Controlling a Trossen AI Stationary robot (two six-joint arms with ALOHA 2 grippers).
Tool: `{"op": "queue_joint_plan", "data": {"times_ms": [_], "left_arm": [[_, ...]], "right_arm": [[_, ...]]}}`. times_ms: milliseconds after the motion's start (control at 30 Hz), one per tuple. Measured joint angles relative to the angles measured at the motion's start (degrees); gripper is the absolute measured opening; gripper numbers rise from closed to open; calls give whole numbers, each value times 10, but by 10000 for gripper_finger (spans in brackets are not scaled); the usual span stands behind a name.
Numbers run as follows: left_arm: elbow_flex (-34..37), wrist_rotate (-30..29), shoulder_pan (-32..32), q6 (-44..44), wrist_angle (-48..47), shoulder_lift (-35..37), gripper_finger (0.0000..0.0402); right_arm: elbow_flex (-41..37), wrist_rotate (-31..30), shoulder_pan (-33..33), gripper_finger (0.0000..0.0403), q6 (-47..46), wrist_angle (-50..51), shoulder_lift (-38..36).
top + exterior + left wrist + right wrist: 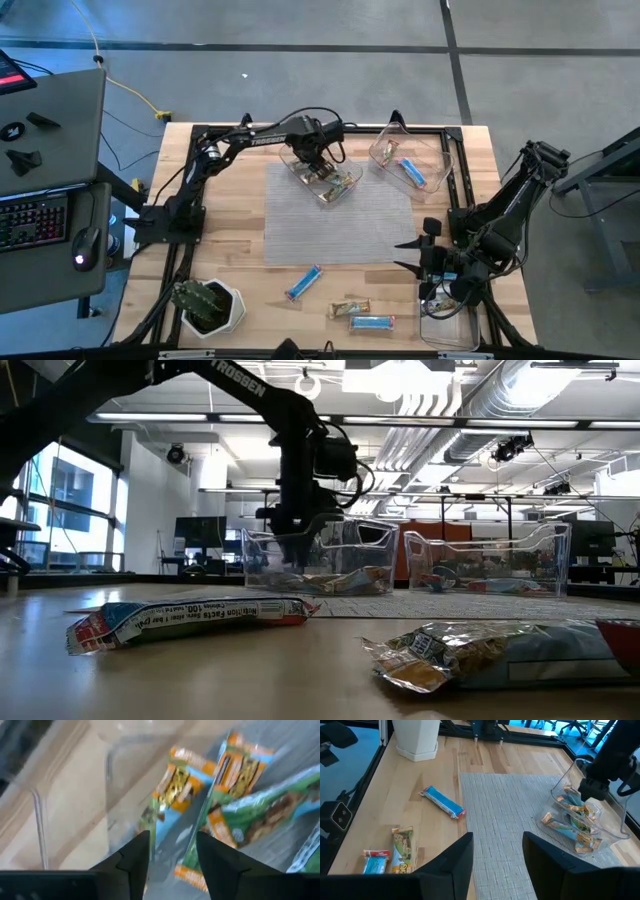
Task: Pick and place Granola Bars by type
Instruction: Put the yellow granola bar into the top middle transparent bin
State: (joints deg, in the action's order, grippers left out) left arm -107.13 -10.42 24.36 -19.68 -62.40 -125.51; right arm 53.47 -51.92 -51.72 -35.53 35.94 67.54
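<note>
The left end effector (318, 168) hangs inside the clear plastic bin (300, 172) of green-and-orange wrapped granola bars (240, 815), fingers spread and empty; lifting carelessly could catch the bin wall and drag it. The right end effector (432, 252) waits parted near the surface's (240, 250) edge, while the bright blue wrapped bar (303, 283), a tan bar (349, 309) and another blue one (372, 322) lie unsorted, with a white potted cactus (208, 304) nearby.

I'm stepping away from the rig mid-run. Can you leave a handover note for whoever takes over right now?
Left hand: open, empty, lowered into the left clear bin, over the tan/green bars already sorted there.
Right hand: open, empty, waiting at the table's right edge.
Right clear bin: holds a blue bar.
Left to sort, on the bare wood at the near edge: a lone blue bar, a tan bar and another blue bar beside it.
</note>
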Motion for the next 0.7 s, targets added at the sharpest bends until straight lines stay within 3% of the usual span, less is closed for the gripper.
{"op": "queue_joint_plan", "data": {"times_ms": [167,367,500,567,700], "left_arm": [[-26,67,0,0,-31,3,164],[-150,212,-20,-3,-109,6,165],[-241,306,-74,4,-112,6,165],[-280,311,-112,2,-108,7,165],[-258,267,-207,-2,-66,34,165]], "right_arm": [[0,0,0,154,14,-2,0],[0,0,0,154,20,-2,0],[0,0,0,154,21,-2,0],[0,0,0,154,20,-2,0],[0,2,0,154,20,-3,0]]}}
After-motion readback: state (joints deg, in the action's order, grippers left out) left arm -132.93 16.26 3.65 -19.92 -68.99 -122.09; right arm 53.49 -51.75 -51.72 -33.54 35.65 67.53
